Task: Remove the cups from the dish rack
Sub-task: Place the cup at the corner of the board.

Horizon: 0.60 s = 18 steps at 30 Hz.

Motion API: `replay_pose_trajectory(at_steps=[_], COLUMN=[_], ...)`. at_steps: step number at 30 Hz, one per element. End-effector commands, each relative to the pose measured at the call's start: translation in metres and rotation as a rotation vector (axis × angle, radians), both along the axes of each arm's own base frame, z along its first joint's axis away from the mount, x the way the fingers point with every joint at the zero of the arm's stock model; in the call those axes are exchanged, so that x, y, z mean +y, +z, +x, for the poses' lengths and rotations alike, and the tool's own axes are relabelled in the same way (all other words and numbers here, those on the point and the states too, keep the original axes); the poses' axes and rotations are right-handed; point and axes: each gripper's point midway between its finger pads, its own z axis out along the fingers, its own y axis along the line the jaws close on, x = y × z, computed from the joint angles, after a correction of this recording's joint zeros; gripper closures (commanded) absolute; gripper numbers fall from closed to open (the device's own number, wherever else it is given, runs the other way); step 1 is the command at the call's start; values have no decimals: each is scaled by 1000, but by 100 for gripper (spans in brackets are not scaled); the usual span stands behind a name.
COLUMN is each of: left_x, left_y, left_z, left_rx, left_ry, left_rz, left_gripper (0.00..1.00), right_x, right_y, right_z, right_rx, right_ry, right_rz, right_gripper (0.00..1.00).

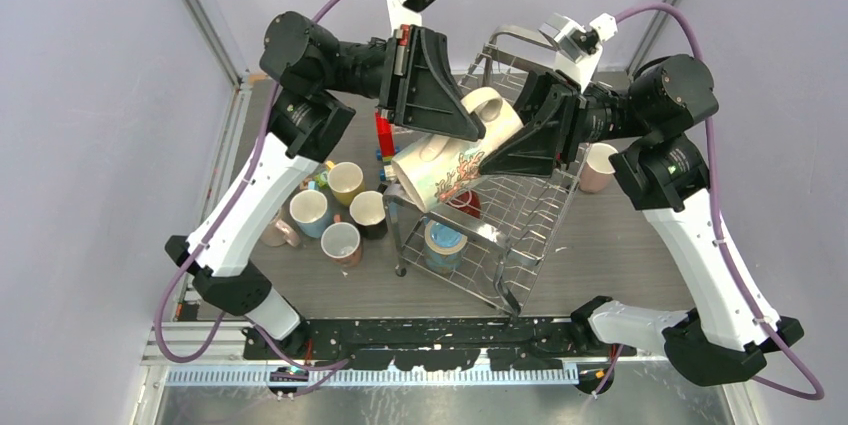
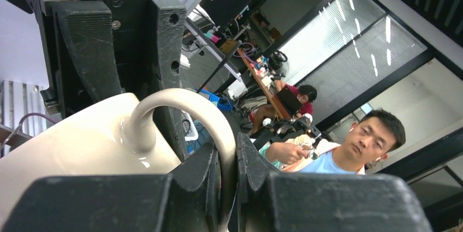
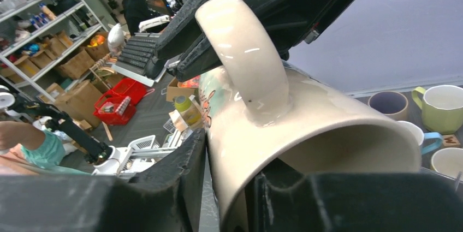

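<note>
1. Ceramic mugs are standing upright in a cluster at the left of the table, outside the rack: a yellow-green mug, a light blue mug, a black mug and a pink mug. Another pinkish one is peeking out from under the left forearm.
2. Just behind them, red toy blocks are standing beside the rack's left wall.
3. The left gripper is reaching in from the upper left. Its fingers are pinching the handle of the cream mug, with only the thin loop between them.
4. The cream mug, painted with a floral pattern, is hanging on its side in the air above the dish rack, touching neither wire nor table.
5. Inside the rack, a banded mug is sitting near the front left corner. A dark red mug is showing just behind it, mostly covered by the cream mug.
6. The right gripper is coming in from the right. Its fingers are clamping the cream mug's wall near the rim, one outside and one at the mouth, so both arms are holding the same mug.
7. At the far right, a pale pink mug is standing on the table outside the rack, beside the right arm.
</note>
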Motion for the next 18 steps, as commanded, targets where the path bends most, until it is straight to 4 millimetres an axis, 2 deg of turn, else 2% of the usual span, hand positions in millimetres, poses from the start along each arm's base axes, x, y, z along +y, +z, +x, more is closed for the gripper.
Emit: replay_pose_trajectory(at_steps=[1,3,4,7,8,14,17,18], left_x=[13,11,10,5,4,1,2,4], left_y=[44,44,44,42,41,34,32,32], left_z=[-6,-3,-2,6,12,46,58,62], left_rx=[-131,-134,-136,-149,-150,-131,-143,-147], left_ry=[69,69,67,82,96,186,232,249], left_rz=[-202,-203,-203,-195,-191,-180,-181,-183], left_gripper=[100,100,100,99,95,52,36,25], right_x=[-7,-8,-8,-10,-10,-11,-11,-11], right_y=[11,15,17,21,22,30,34,37], right_z=[-22,-24,-24,-26,-25,-24,-21,-21], right_rx=[-47,-68,-77,-90,-90,-92,-85,-88], right_ry=[62,57,51,40,31,-15,-38,-50], right_rz=[22,37,46,63,69,98,107,114], right_gripper=[73,94,99,99,99,99,99,99])
